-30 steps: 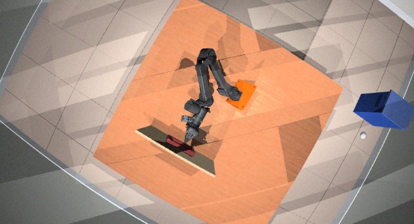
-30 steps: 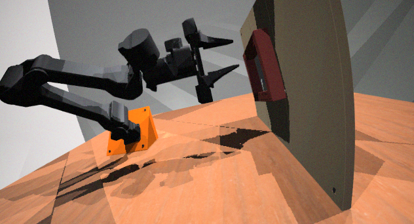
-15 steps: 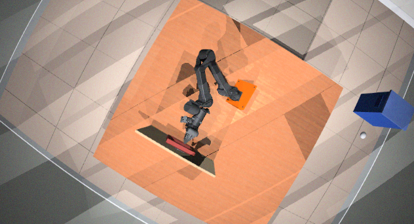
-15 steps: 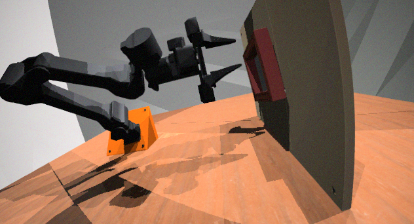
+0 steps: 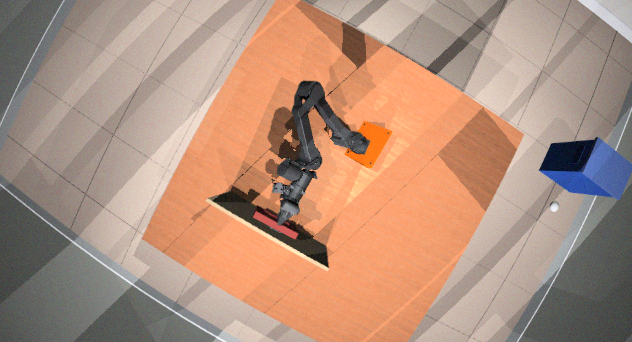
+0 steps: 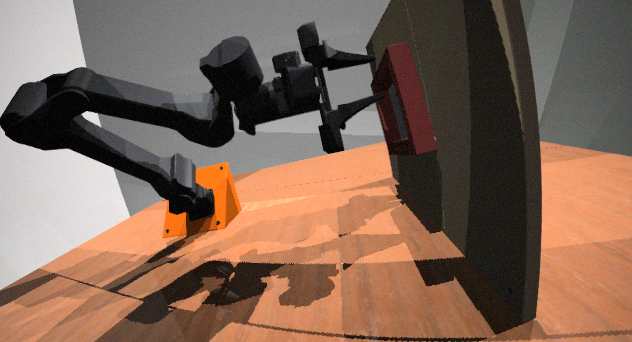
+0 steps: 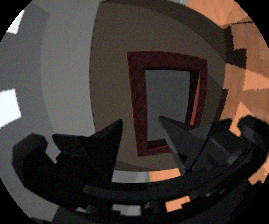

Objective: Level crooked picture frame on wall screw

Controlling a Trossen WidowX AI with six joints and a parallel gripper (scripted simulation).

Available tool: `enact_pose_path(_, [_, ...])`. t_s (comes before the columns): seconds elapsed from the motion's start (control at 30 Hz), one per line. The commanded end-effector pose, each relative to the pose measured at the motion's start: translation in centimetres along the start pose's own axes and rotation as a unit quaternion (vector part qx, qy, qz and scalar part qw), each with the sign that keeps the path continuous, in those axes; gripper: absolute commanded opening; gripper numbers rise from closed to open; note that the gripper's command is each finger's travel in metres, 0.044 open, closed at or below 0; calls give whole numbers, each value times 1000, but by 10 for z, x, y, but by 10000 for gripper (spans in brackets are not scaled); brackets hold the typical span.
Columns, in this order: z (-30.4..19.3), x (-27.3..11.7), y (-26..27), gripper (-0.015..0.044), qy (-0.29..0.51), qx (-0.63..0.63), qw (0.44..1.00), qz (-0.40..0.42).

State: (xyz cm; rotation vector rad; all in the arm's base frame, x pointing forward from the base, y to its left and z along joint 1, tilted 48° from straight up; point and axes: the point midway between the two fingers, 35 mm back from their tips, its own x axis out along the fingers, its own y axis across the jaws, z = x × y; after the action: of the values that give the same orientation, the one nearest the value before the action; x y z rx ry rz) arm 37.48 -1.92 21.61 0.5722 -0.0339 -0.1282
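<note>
The dark red picture frame (image 5: 290, 233) (image 6: 417, 106) (image 7: 137, 100) hangs on the front of the upright panel (image 5: 318, 255) (image 6: 492, 186) (image 7: 110, 75). Its tilt is hard to judge from these slanted views. The screw and the notched strip are hidden behind it. My gripper (image 5: 281, 223) (image 6: 378, 77) (image 7: 140, 120) is open, its fingers one above the other. In the wrist view they stand on either side of the frame's top bar, the upper fingertip above it and the lower one at the opening. Nothing is gripped, and whether a fingertip touches the frame is unclear.
The arm's orange base plate (image 5: 382, 141) (image 6: 230, 206) stands on the wooden table top (image 5: 425, 196) (image 6: 575, 196). A blue box (image 5: 602, 168) and a small white ball (image 5: 554, 206) are off to the right in the top view. Patchy shadows cross the table and panel.
</note>
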Motion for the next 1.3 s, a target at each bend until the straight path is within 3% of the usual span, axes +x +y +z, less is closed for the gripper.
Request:
enact_pose_path(0.0, [2, 8, 1, 260, -3, 0, 1000, 2])
enact_pose_path(1.27, [2, 14, 1, 260, -3, 0, 1000, 3])
